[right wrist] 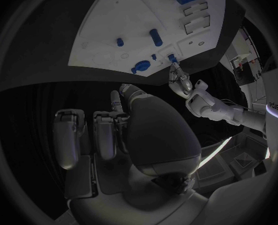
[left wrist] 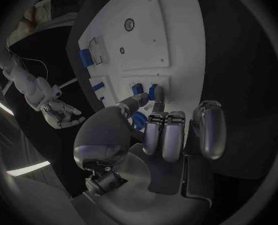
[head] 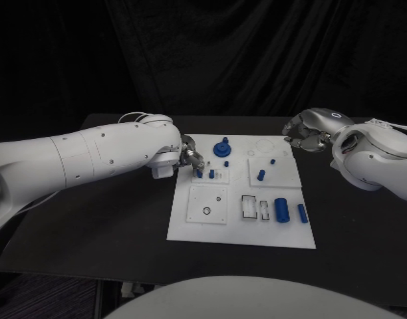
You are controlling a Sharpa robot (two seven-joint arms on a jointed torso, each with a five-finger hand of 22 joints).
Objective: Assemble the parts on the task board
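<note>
The white task board (head: 242, 229) lies in the middle of the black table. My left hand (head: 188, 161) is over its far-left part, and its thumb and a finger pinch a small blue peg (head: 199, 173) that stands in the board, next to a second peg (head: 212, 174). In the left wrist view the fingertips (left wrist: 156, 106) meet that peg (left wrist: 154, 91). My right hand (head: 304, 136) hovers off the board's far-right corner with curled fingers and holds nothing.
Also on the board are a blue knob (head: 223, 147), a peg (head: 260, 175), a tiny stud (head: 272, 161), a thick blue cylinder (head: 281, 209) and a thin one (head: 302, 212). Bare black table (head: 98, 226) lies on both sides.
</note>
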